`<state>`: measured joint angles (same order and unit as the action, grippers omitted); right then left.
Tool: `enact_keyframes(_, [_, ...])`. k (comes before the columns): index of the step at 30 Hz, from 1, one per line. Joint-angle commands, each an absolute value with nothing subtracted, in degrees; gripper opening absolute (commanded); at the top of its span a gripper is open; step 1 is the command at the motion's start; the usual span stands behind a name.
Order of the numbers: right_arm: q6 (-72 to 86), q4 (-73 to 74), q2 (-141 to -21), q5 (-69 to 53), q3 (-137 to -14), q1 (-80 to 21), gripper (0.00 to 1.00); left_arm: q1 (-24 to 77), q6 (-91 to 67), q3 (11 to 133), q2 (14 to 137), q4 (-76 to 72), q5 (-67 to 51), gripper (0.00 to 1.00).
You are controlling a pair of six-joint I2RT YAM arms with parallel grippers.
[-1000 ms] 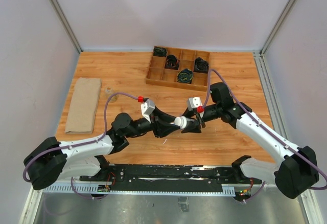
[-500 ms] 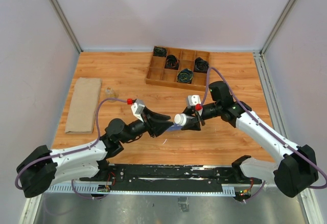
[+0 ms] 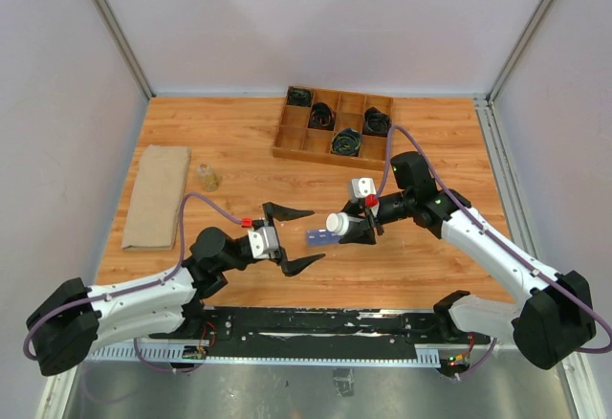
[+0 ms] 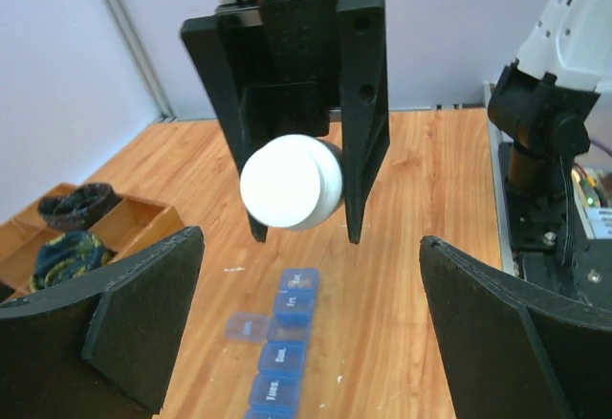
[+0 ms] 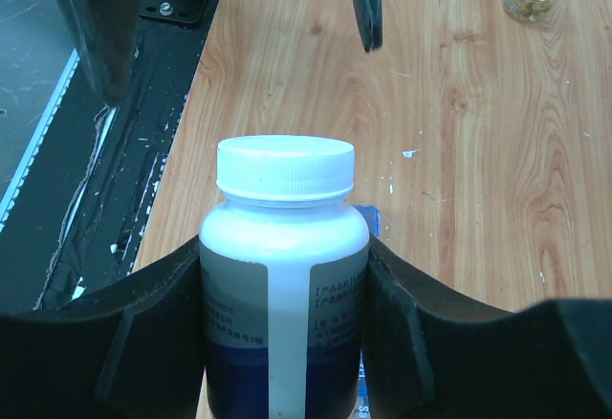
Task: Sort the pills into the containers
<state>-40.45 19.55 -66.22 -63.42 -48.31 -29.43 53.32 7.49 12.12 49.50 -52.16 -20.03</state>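
1. My left gripper (image 3: 315, 236) is spread wide and holds nothing.
2. My right gripper (image 3: 350, 229) is clamped around a white-capped bottle (image 3: 336, 222), which is held sideways with its cap toward the left gripper.
3. The blue pill organizer (image 4: 283, 342) lies on the table (image 3: 239, 142) between both grippers, just beneath the bottle, with one lid flipped open.

Bright, even light; near fingers perhaps blurred.
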Motion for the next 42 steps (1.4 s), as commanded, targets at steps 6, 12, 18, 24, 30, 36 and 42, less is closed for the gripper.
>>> enact_keyframes(6, [-40.93, 19.47, -65.62, -64.98, -49.71, -28.65, 0.01, 51.79, 15.09, 21.83, 60.62, -56.02, -30.44, 0.95])
enact_keyframes(12, [-40.87, 19.6, -65.57, -65.16, -49.66, -28.58, 0.01, 50.65, 13.14, 24.02, 63.09, -54.87, -33.41, 0.8])
enact_keyframes(18, [-40.87, 19.6, -65.48, -65.17, -49.71, -28.65, 0.01, 49.58, 12.16, 24.78, 64.83, -54.67, -34.39, 0.7])
enact_keyframes(24, [-40.87, 19.6, -65.56, -65.27, -49.7, -28.65, 0.01, 48.78, 11.01, 25.01, 65.97, -55.78, -35.01, 0.7])
enact_keyframes(30, [-40.91, 19.58, -65.58, -65.32, -49.67, -28.7, 0.01, 48.52, 10.46, 25.42, 66.79, -55.94, -35.66, 0.67])
enact_keyframes(36, [-40.87, 19.58, -65.57, -65.3, -49.67, -28.65, 0.01, 48.43, 9.45, 25.66, 67.43, -56.78, -36.21, 0.6])
enact_keyframes(42, [-40.83, 19.58, -65.59, -65.46, -49.68, -28.65, 0.01, 48.3, 8.57, 25.93, 68.09, -56.95, -36.45, 0.45])
